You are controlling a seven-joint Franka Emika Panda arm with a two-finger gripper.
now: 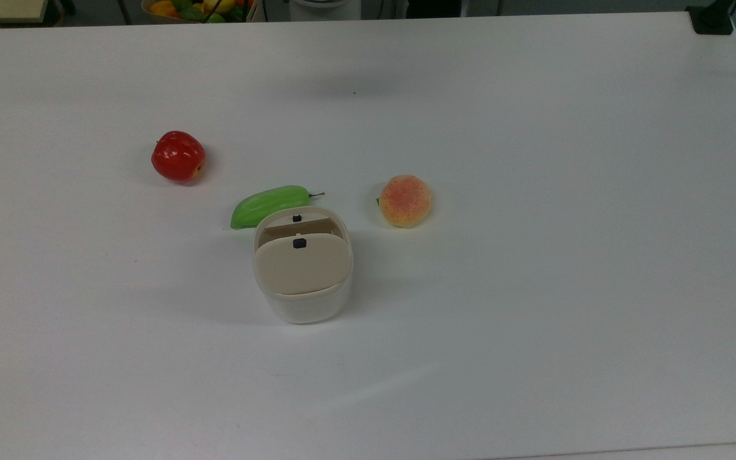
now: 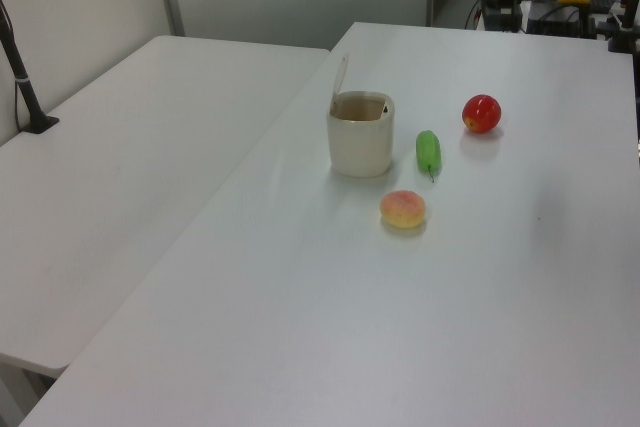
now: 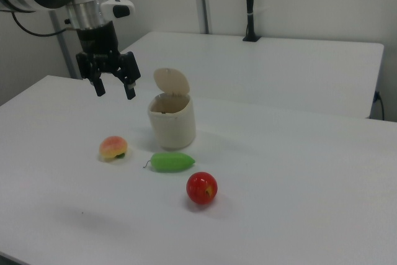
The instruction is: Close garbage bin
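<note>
Fruit bowl (image 1: 199,9) cut off by top view's upper edge.

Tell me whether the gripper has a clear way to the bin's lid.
Probably yes. The gripper hangs open above the table, beside the bin; nothing stands between it and the upright lid.
</note>
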